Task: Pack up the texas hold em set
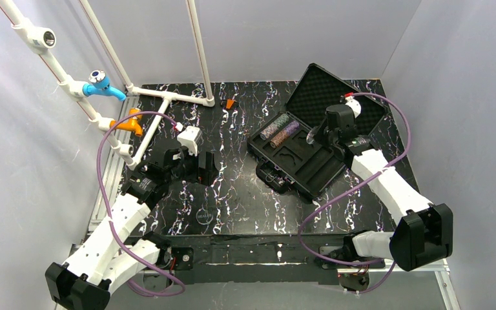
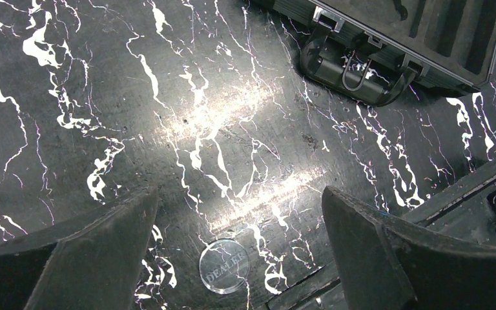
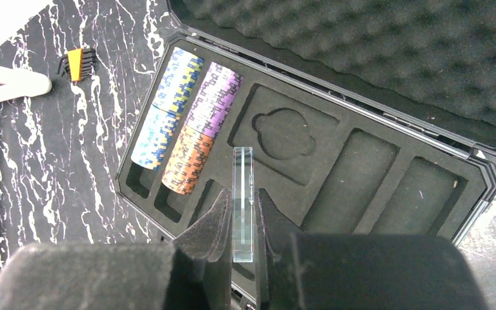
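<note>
Your right claw (image 3: 243, 210) is pinching a clear slab (image 3: 243, 187) edge-on, one finger pressing each flat face. It is hanging over the near part of the moulded tray of the black case (image 1: 300, 169). The slab's far edge is pointing at a lobed round recess (image 3: 283, 132) lying open just beyond it.

The case is sitting at an angle on the right half of the table (image 2: 103, 97), with its foam lid (image 3: 374, 51) standing open along the far edge. Four chip stacks (image 3: 200, 123) are lying in pairs, end to end, in the two slots at the tray's left end. The two long pockets (image 3: 352, 184) on the right are showing bare foam. A small orange piece (image 3: 74, 64) is lying on the table beyond the case's left corner, apart from it.

Your left claw (image 2: 237, 194) is spreading wide over open tabletop, and a clear DEALER disc (image 2: 224, 266) is lying flat on the table well below its fingers. The case handle (image 2: 361, 71) is sitting well ahead and to the right of them.
</note>
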Controlling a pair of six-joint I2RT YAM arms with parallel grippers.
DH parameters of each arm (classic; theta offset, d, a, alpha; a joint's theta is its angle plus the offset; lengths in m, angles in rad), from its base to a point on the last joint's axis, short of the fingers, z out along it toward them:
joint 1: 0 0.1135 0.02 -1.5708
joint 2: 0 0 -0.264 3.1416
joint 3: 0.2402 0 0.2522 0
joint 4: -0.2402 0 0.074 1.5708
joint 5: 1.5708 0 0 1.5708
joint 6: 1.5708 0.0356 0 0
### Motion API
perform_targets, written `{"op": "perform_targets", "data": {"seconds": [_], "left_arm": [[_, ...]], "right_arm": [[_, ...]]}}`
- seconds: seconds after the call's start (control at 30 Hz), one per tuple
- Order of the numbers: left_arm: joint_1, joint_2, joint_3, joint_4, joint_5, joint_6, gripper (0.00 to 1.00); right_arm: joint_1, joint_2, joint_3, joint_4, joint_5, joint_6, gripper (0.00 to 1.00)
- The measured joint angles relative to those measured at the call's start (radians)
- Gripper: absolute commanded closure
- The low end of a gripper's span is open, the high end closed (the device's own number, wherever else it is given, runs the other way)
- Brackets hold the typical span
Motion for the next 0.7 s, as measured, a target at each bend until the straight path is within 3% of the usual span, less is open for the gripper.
{"op": "perform_targets", "data": {"seconds": [0.7], "left_arm": [[-0.011,0.0,0.0,0.0,0.0,0.001,0.02]], "right_arm": [[-0.066,0.083,-0.048,0.099,-0.062,0.078,0.99]]}}
